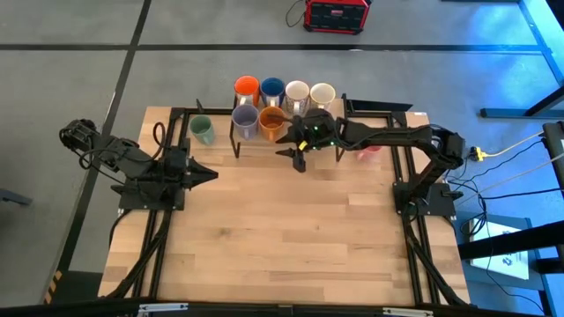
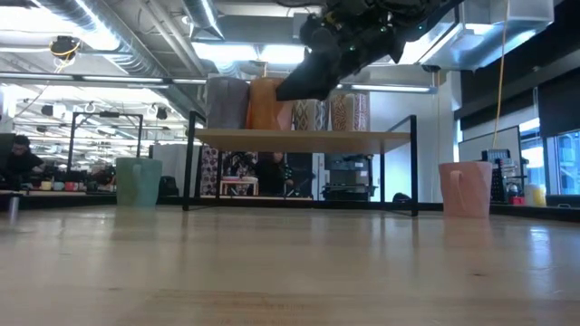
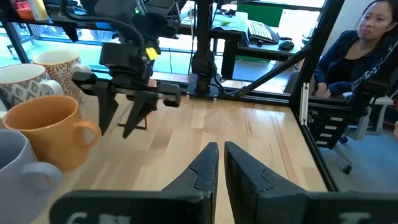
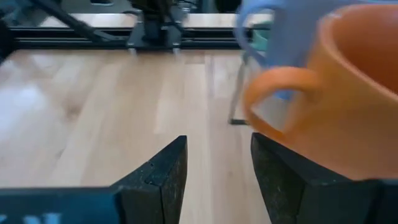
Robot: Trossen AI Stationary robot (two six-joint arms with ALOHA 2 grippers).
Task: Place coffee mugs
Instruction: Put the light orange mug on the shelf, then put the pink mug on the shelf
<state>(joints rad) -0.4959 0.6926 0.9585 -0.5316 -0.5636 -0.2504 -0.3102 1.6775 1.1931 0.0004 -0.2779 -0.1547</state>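
Observation:
A black rack with a wooden shelf stands at the table's far middle. On it stand the orange-red mug, the dark blue mug, two white patterned mugs, the lavender mug and the amber mug. The sage green mug stands on the table left of the rack. The pink mug stands to its right, half hidden under the right arm in the high view. My right gripper is open, just near of the amber mug, whose handle sits beside its fingers. My left gripper waits shut at the left.
The rack's thin black legs stand on the table between the green and pink mugs. Bare wooden tabletop spreads toward the near edge. Black frame rails run along both sides. A person sits beyond the table's right side.

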